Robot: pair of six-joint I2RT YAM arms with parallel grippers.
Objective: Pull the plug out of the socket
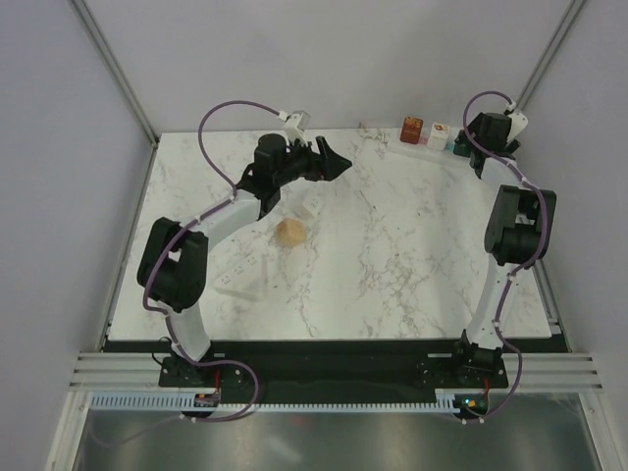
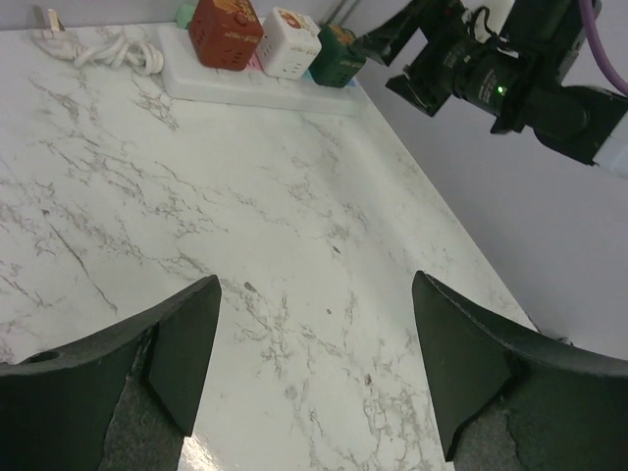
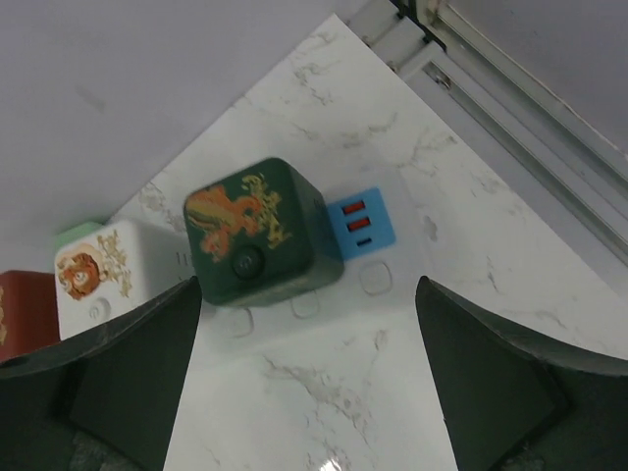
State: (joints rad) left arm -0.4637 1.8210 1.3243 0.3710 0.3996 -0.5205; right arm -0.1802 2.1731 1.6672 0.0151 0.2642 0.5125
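– Right claw (image 3: pixel 306 334) hangs with fingers wide apart above the strip (image 3: pixel 378 280), at the far right corner of the table (image 1: pixel 392 275). The green plug (image 3: pixel 257 235) sits just off centre between them.
– So it's the approach step?
– Looks so. Nothing is gripped. Left claw (image 2: pixel 314 324) is also spread, empty, well away mid-table.
– Next?
– Shift toward the green plug, drop, clamp its sides, pull straight up. Strip may lift unless held.
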